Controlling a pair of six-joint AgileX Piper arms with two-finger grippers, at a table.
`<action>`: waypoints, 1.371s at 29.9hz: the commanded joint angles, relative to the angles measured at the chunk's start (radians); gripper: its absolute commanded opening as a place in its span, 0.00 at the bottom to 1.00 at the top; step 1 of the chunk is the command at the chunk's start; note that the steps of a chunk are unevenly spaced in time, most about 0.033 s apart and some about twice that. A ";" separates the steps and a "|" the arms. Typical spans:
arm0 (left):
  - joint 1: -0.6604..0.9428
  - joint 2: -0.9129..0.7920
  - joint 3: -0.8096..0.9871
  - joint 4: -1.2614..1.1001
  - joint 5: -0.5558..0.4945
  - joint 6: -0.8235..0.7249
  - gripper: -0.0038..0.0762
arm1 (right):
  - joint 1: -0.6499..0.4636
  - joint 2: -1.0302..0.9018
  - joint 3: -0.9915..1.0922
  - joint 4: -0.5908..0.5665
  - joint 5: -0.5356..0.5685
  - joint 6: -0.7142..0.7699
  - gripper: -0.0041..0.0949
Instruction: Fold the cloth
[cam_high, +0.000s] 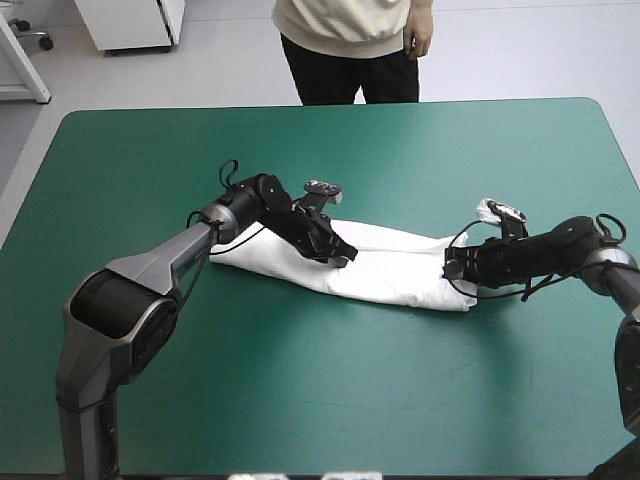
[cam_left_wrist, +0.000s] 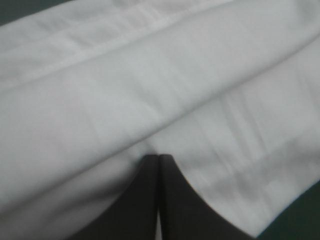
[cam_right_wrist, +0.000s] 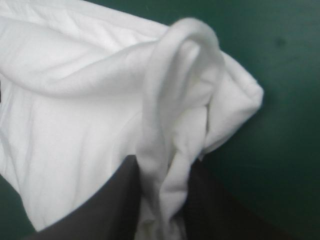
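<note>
High view is showing the T-shirt (cam_high: 395, 268) lying as a long, narrow folded band across the middle of the worktop (cam_high: 300, 400), running from nine o'clock to three o'clock and dipping slightly toward four. The left tool (cam_high: 343, 258) is bearing down on the band near its centre, about midway across its width. Its fingers are meeting in a point with only a thin white line between them. The right tool (cam_high: 456, 268) is sitting at the three o'clock end, nearly shut, squeezing a rope of bunched cloth between its fingers.

Judging by this, the crosswise fold is coming up. Doing it well is probably calling for lifting the three o'clock end only just clear, carrying it in a low arc toward nine o'clock, and lining up the long edges before letting go. The centre is wanting pinning meanwhile, so the band is not sliding. That bunched end is asking to be flattened on landing, or it is risking a lumpy fold.

The left arm is covering part of the nine o'clock half. Collar and sleeves are not showing anywhere. The left wrist view is giving mostly a white field, so the number of layers pinched is staying unclear.
</note>
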 joint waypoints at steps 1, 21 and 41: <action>-0.010 -0.041 -0.021 -0.028 -0.003 -0.005 0.04 | 0.004 -0.021 -0.007 -0.014 0.003 -0.011 0.04; -0.001 -0.147 -0.023 0.029 -0.116 -0.034 0.04 | 0.103 -0.270 -0.208 0.055 0.064 0.052 0.03; 0.250 -0.864 -0.112 0.606 0.082 -0.268 0.04 | 0.573 0.297 -1.038 -0.163 0.128 0.427 0.03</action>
